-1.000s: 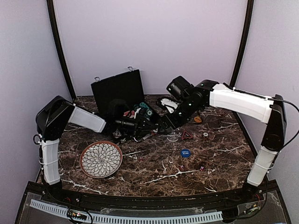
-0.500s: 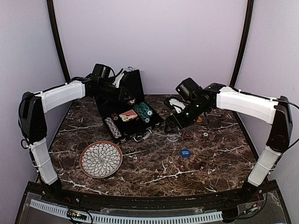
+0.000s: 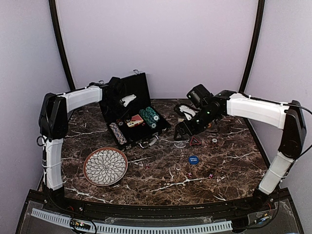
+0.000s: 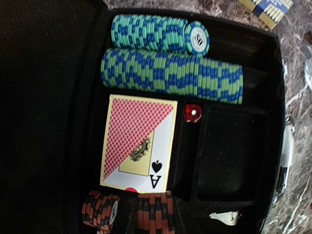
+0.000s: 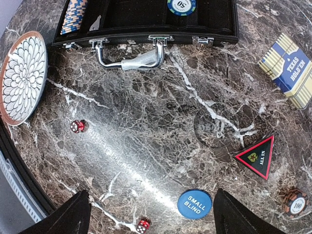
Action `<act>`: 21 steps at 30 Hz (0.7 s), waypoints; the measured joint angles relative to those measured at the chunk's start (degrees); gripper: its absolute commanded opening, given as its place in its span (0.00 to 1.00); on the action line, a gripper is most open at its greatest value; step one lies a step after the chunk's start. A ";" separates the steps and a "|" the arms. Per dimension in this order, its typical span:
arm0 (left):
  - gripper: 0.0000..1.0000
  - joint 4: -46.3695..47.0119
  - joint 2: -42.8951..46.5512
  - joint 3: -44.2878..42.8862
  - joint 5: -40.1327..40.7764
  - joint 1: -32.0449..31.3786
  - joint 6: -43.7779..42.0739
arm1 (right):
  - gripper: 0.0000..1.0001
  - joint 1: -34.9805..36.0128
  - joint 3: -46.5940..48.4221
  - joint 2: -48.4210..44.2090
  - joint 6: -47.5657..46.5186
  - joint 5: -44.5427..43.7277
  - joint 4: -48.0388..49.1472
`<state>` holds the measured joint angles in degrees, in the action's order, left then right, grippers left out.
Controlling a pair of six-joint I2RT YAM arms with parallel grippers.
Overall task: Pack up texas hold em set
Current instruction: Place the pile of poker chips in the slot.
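Note:
The black briefcase (image 3: 127,92) stands open at the back left of the table, its lid up. In the left wrist view its tray holds green-and-blue chips (image 4: 170,73), a card deck (image 4: 136,141) showing the ace of spades, a red die (image 4: 192,113) and orange-and-black chips (image 4: 155,212). My left gripper (image 3: 125,101) hovers over the tray by the lid; its jaws are hidden. My right gripper (image 5: 158,219) is open above the table, right of the case, with nothing held. Below it lie the blue small blind button (image 5: 194,204) and a die (image 5: 143,225).
A patterned plate (image 3: 105,166) lies front left. Loose on the marble are a blue-and-gold card box (image 5: 287,68), a red-edged all-in triangle (image 5: 257,156), a clear dealer button (image 5: 219,124), an orange chip (image 5: 295,202) and another die (image 5: 77,126). The case handle (image 5: 131,53) faces the table's middle.
My left arm has swung from low over the case's front up to the lid at the back. The right gripper has drawn back a little to the right, away from the case.

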<state>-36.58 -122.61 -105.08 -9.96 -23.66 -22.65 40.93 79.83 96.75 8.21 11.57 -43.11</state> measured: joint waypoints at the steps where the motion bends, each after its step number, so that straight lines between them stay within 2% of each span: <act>1: 0.00 -0.59 -0.42 0.00 0.59 0.26 -1.03 | 0.88 -0.15 -0.02 0.00 -0.11 0.26 0.07; 9: 0.01 -2.01 -1.49 -1.20 3.82 0.96 -5.62 | 0.87 -0.76 -0.04 0.48 -0.50 1.62 0.94; 21: 0.05 -2.67 -3.39 -1.51 4.85 0.94 -7.28 | 0.87 -0.98 -0.33 2.05 -0.79 2.40 1.22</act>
<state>-39.24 -125.99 -106.59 -5.10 -22.72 -29.93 39.94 79.50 98.80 7.42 13.98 -41.89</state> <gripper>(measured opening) 0.212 0.869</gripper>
